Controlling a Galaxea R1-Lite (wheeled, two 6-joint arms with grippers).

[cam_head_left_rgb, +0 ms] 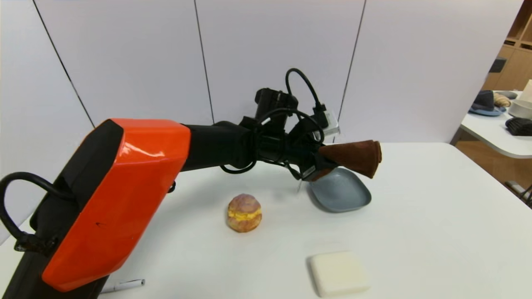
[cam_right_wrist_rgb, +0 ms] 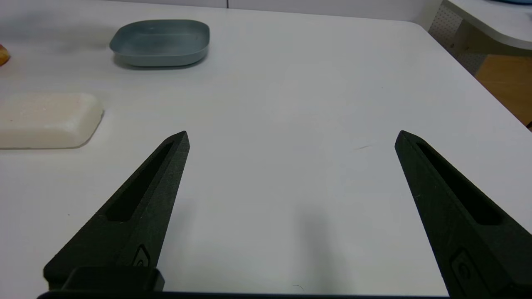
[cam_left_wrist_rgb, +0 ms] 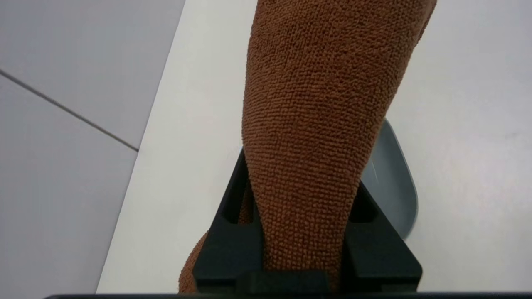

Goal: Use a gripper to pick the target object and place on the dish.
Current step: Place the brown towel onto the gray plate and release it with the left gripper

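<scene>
Left gripper [cam_head_left_rgb: 318,164], at the end of the orange-and-black left arm [cam_head_left_rgb: 124,195], raised above the white table [cam_head_left_rgb: 436,216] toward its far edge, its black fingers [cam_left_wrist_rgb: 232,245] clamped on one end of the brown rolled towel [cam_head_left_rgb: 355,157]. The towel is held clear of the table surface and projects outward from the fingers, its free end flaring wider than the pinched end; in the left wrist view the terry cloth [cam_left_wrist_rgb: 316,124] fills the gap between the two fingers and hides most of what lies below. The grey-blue dish [cam_head_left_rgb: 343,193] rests on the table near the far edge, directly beneath and just beside the gripper, with the towel above its far rim; part of its rim [cam_left_wrist_rgb: 390,174] shows past the towel. A round yellow-filled bun [cam_head_left_rgb: 244,212] lies toward the table's middle, well apart from the dish. A cream square block [cam_head_left_rgb: 338,272] sits near the table's near edge. A white pen [cam_head_left_rgb: 124,285] lies at the near-left corner. Right gripper [cam_right_wrist_rgb: 291,137], low over the right part of the table, its fingers spread wide with nothing between them; dish [cam_right_wrist_rgb: 160,41] and block [cam_right_wrist_rgb: 45,118] appear beyond it.
</scene>
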